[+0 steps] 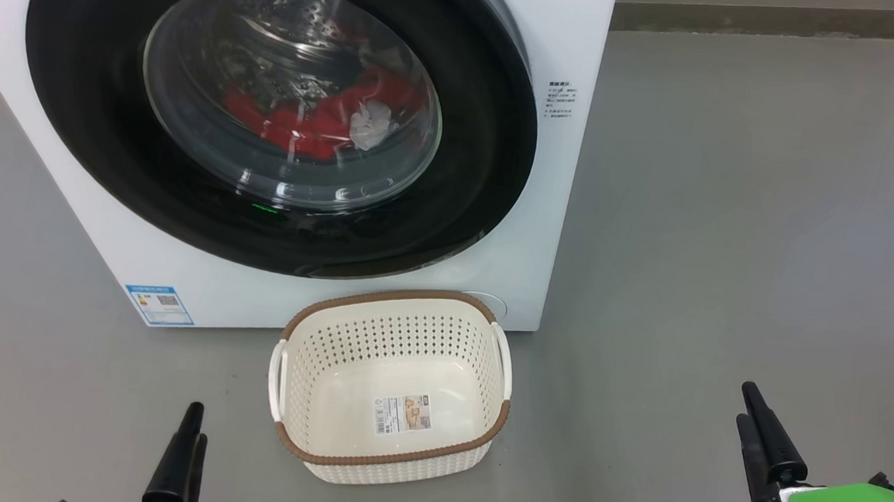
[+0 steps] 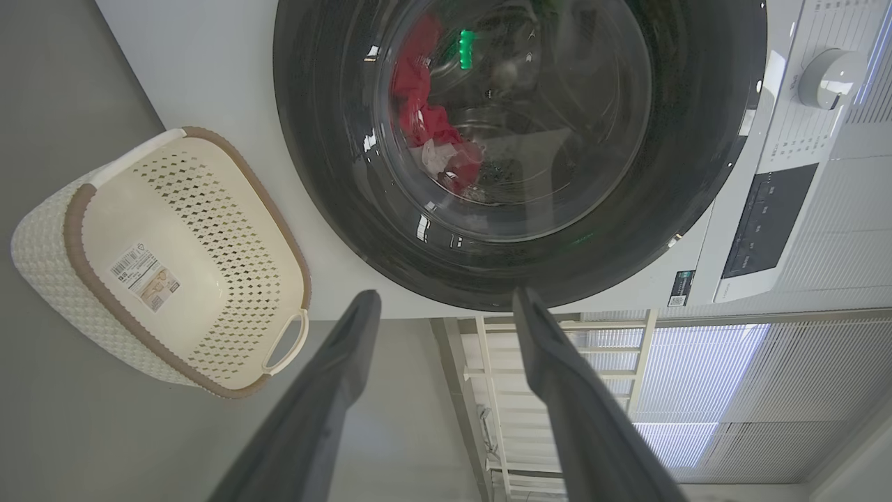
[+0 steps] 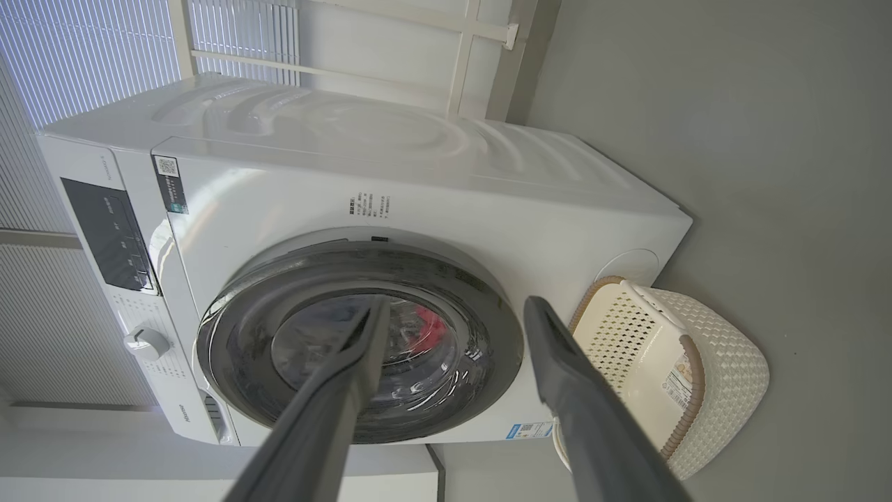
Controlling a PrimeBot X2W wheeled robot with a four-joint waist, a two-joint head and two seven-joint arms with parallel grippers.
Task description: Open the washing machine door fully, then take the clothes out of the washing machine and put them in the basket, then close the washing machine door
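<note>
Grey floor (image 1: 728, 222) lies open right of the washing machine (image 1: 564, 235); its door (image 1: 83, 104) shut, basket (image 1: 395, 341) just before it, left gripper (image 2: 446, 296) and right gripper (image 3: 456, 305) spread wide, empty.

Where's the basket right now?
In the head view, the basket sits at lower centre on the floor, just in front of the washing machine and below the right half of its door.
</note>
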